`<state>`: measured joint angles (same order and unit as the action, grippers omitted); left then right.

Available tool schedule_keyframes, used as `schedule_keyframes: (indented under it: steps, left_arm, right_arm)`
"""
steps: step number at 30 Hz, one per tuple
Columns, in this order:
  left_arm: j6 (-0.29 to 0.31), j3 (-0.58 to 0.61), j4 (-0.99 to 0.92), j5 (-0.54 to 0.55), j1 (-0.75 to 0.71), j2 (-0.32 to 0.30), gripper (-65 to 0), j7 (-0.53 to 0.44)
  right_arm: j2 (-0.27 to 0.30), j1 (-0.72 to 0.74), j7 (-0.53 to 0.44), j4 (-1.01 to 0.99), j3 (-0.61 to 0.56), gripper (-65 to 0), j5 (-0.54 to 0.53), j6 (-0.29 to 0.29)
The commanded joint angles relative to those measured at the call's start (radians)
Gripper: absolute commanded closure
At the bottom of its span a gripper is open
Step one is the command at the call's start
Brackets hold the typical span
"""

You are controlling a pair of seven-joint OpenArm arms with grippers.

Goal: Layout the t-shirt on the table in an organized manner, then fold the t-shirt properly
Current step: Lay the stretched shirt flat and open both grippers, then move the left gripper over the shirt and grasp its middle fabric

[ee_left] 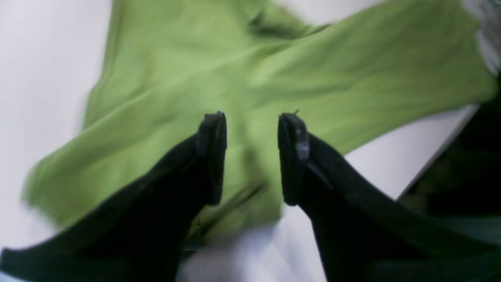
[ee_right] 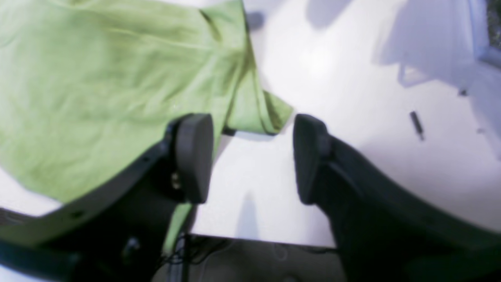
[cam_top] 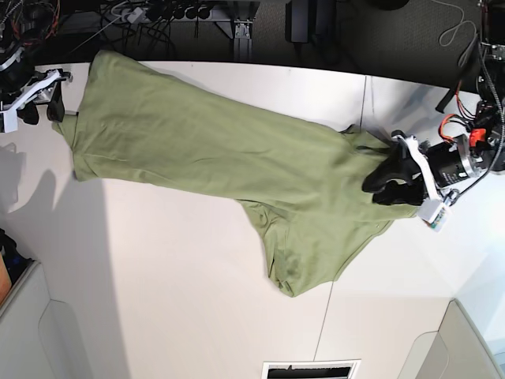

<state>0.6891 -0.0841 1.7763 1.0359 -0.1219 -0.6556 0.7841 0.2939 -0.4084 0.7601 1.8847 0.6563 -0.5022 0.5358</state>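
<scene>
The olive-green t-shirt [cam_top: 237, 158] lies stretched in a long diagonal band across the white table [cam_top: 173, 300], wrinkled, with one part bunched toward the near side. My left gripper [cam_top: 384, 185] hovers over the shirt's right end. In its wrist view that gripper [ee_left: 252, 119] is open, with green cloth [ee_left: 242, 78] lying beneath the gap and nothing pinched. My right gripper [cam_top: 43, 106] is at the shirt's far-left end by the table edge. Seen from its own wrist camera, the right gripper [ee_right: 252, 125] is open too, and a folded shirt corner [ee_right: 270, 113] lies just ahead of the gap.
Cables and a power strip [cam_top: 158, 12] hang beyond the table's far edge. The table edge [ee_right: 254, 237] runs close under my right gripper, and another edge [ee_left: 434, 160] lies to the right of my left gripper. A small dark screw [ee_right: 417, 124] lies on the tabletop.
</scene>
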Motion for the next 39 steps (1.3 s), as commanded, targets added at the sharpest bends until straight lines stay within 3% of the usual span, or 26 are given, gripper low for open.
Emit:
schedule_keyframes:
  steps: [1, 4, 11, 13, 19, 22, 26, 33, 37, 39]
  left_arm:
    - [0.009, -0.003, 0.053, 0.022, 0.012, 0.020, -24.5, -0.027]
    - [0.009, 0.043, 0.132, 0.000, 0.002, 0.119, -21.2, -0.028]
    - [0.009, 0.391, 0.145, -0.214, 0.002, 0.280, -20.6, -0.038]
    - [0.009, 0.496, 0.142, -0.304, 0.002, 0.317, -20.6, -0.075]
    - [0.007, 0.724, 0.058, -0.566, 0.005, 0.401, -20.6, -0.224]
    - [-0.036, 0.754, -0.003, -0.631, 0.008, 0.450, -20.6, -0.276]
    - [-0.051, 0.754, -0.071, -0.679, 0.008, 0.501, -20.6, -0.282]
    - [-0.067, 0.740, -0.206, -0.739, 0.008, 0.503, -20.6, -0.356]
    - [-0.080, 0.738, -0.259, -0.742, 0.005, 0.500, -20.6, -0.349]
    - [-0.079, 0.738, -0.261, -0.742, -0.004, 0.484, -17.3, -0.336]
  right_arm:
    - [0.023, 0.016, -0.024, -0.011, 0.008, -22.4, -0.011, -0.001]
    - [0.029, 0.051, -0.024, -0.076, 0.008, -6.4, -0.010, -0.001]
    - [0.065, 0.094, -0.036, -0.166, 0.008, -4.1, -0.006, -0.001]
    - [0.076, 0.107, -0.037, -0.195, 0.008, 0.0, -0.002, -0.001]
    - [0.077, 0.121, -0.050, -0.287, -0.011, 0.0, -0.014, 0.013]
    - [0.077, 0.135, -0.049, -0.303, -0.043, 0.0, -0.012, 0.019]
    - [0.077, 0.154, -0.050, -0.305, -0.077, 0.0, -0.010, 0.018]
    - [0.077, 0.216, -0.053, -0.364, -0.145, 0.0, 0.027, 0.018]
    - [0.077, 0.291, -0.056, -0.466, -0.182, 0.0, 0.037, 0.018]
    - [0.077, 0.328, -0.069, -0.521, -0.195, 0.0, 0.050, 0.018]
